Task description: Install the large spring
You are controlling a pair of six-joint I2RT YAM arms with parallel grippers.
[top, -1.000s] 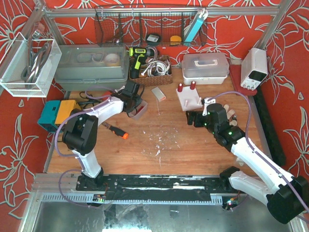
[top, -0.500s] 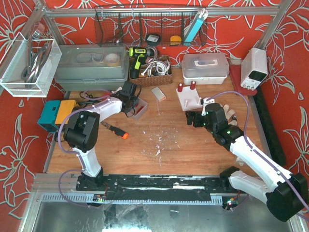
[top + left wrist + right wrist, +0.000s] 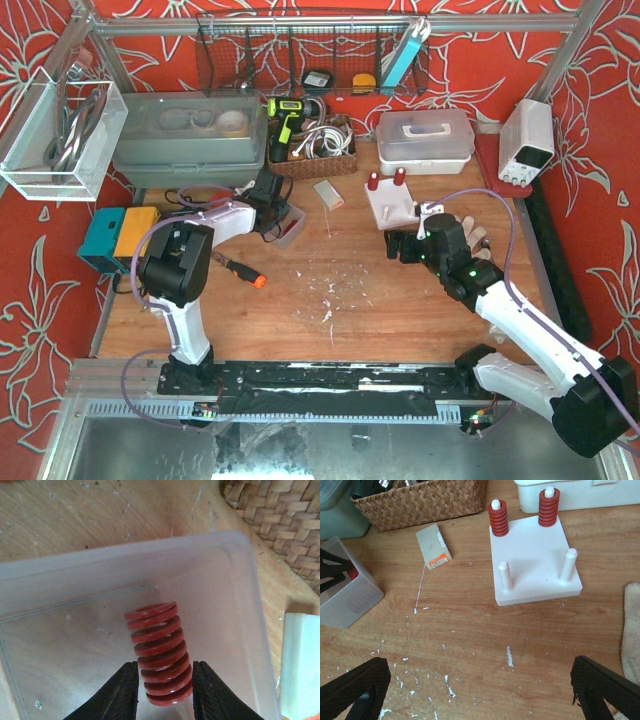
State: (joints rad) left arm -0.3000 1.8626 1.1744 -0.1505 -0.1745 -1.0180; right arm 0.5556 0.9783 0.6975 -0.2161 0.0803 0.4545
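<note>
A large red spring (image 3: 159,652) lies in a clear plastic bin (image 3: 240,605) at the table's left middle (image 3: 290,226). My left gripper (image 3: 165,690) reaches into the bin, its fingers on either side of the spring's near end with a thin gap on the left side; the jaws are open. The white peg base (image 3: 535,570) holds two red springs (image 3: 498,517) (image 3: 549,507) on its far pegs; the two near pegs (image 3: 505,575) (image 3: 568,562) are bare. My right gripper (image 3: 480,680) is wide open and empty, over the table in front of the base (image 3: 392,208).
A wicker basket (image 3: 420,502) and a small white box with an orange label (image 3: 434,546) lie behind the bin. A screwdriver (image 3: 240,270) lies near the left arm. A white lidded box (image 3: 425,140) stands behind the base, a cloth (image 3: 631,625) to its right.
My left gripper has moved down, deeper over the bin. The right arm has barely moved.
</note>
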